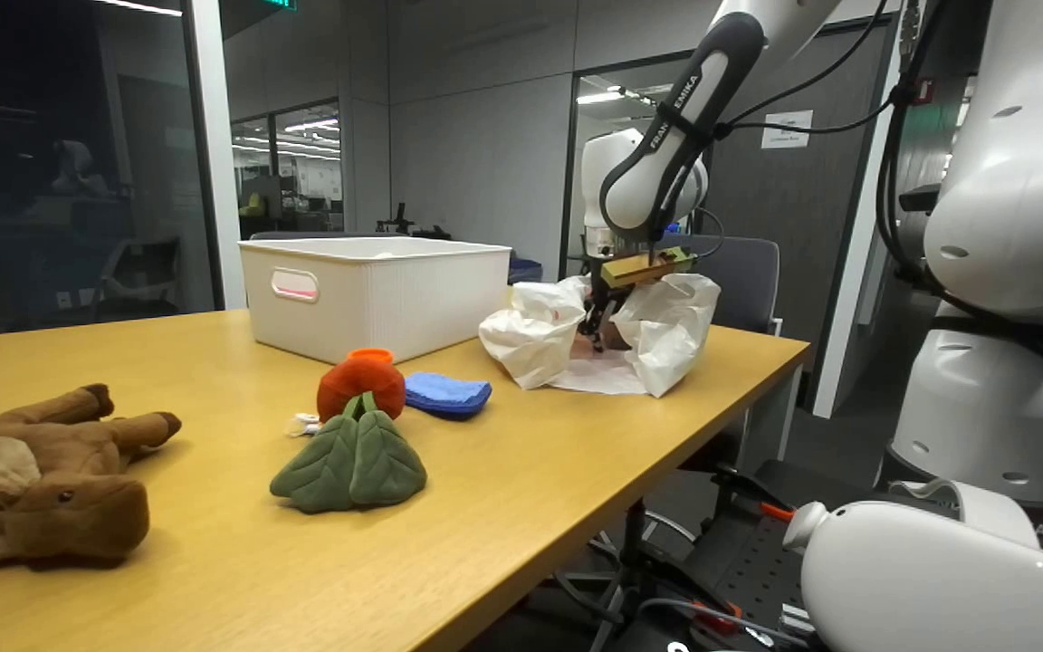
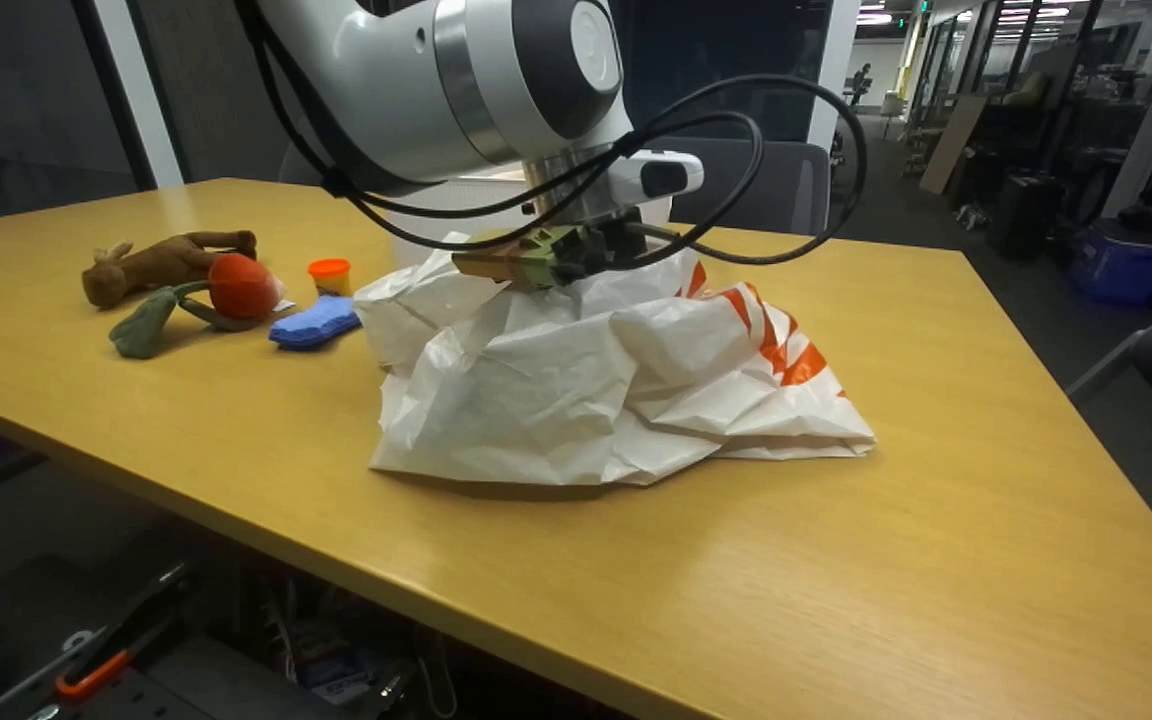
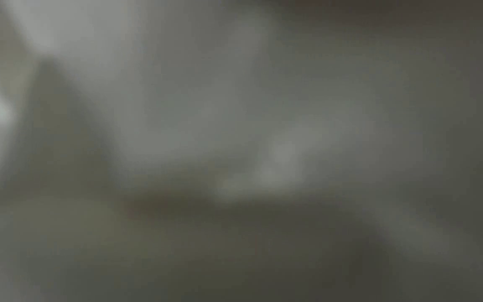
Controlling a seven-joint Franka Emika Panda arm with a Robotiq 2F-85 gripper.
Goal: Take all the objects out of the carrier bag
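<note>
A: Where are we at? Our guess: the reach-in step, with the tool [image 1: 594, 333] down in the mouth of the carrier bag [image 2: 536, 390].

B: Same read. We can't tell if it's spread wide or pinched narrow though, the bag hides too much and the wrist view is basically grey blur. Next we'd want a sure grip on an object, not the bag, then a slow lift clear.

A: Yeah, snag the bag and we'd probably drag the whole lot along. How's it looking, btw?

B: Crumpled and slumped on the table [image 2: 836, 570] near the white bin [image 1: 422, 303], white with bold orange print. In an exterior view it puffs up on both sides of the tool, and we spot a brownish patch [image 1: 614, 338] between. Could be something inside, we honestly can't say.
</note>
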